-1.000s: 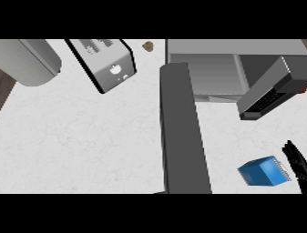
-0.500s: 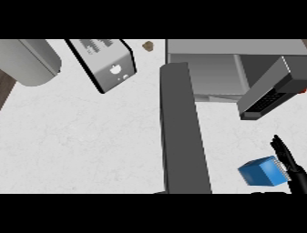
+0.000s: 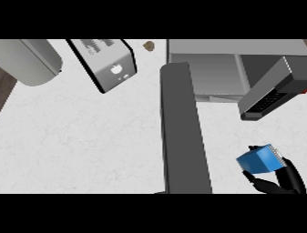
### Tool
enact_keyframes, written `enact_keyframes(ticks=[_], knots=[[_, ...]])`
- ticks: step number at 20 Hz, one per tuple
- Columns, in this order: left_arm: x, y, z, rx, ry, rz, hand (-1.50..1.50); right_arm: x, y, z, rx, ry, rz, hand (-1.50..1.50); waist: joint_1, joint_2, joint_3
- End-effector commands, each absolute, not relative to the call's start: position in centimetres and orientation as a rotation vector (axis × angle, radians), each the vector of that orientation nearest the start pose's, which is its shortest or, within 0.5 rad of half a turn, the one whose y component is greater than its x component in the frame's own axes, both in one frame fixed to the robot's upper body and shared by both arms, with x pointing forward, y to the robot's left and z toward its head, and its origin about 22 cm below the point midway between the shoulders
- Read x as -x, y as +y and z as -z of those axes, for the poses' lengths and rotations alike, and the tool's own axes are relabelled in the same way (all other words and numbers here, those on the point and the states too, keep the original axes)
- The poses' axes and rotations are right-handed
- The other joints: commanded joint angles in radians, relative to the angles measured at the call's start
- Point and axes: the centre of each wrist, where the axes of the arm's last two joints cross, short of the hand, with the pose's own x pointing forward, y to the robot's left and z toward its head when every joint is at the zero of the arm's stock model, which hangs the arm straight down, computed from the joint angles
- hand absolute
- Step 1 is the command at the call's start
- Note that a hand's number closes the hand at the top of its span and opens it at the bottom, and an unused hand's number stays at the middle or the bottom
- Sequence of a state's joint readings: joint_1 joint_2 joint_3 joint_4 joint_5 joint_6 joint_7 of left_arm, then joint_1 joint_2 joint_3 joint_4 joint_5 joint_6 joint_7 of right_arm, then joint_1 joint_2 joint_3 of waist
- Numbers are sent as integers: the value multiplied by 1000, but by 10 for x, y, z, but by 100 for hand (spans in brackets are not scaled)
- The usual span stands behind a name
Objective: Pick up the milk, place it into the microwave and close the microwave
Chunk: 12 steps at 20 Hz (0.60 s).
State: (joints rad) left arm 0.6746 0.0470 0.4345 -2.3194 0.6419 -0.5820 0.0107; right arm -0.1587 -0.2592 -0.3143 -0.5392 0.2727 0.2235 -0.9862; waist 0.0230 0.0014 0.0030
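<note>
Down at the lower right, the right hand (image 3: 282, 178) curls around the blue milk carton (image 3: 260, 159), holding it just right of the microwave's (image 3: 213, 68) open door (image 3: 182, 132).

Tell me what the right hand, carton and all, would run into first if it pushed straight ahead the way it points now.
Probably the microwave's open door. The right hand, curled round the blue milk carton, points left and up the view; the open door lies straight ahead across bare counter. Heights are unclear, so it might pass above.
</note>
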Motion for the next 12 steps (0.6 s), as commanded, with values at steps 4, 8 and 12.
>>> enact_keyframes(ticks=[4,8,12], knots=[[-49,339,-120,210,-1943,-16,-150,-189,-343,166,-52,-1766,-241,150,-3,0,0],[-56,333,-121,210,-1944,-28,-150,-233,-343,145,-17,-1806,-216,150,-2,3,1],[-54,343,-116,228,-1942,-33,-150,-239,-286,162,51,-1807,-114,150,7,5,1]])
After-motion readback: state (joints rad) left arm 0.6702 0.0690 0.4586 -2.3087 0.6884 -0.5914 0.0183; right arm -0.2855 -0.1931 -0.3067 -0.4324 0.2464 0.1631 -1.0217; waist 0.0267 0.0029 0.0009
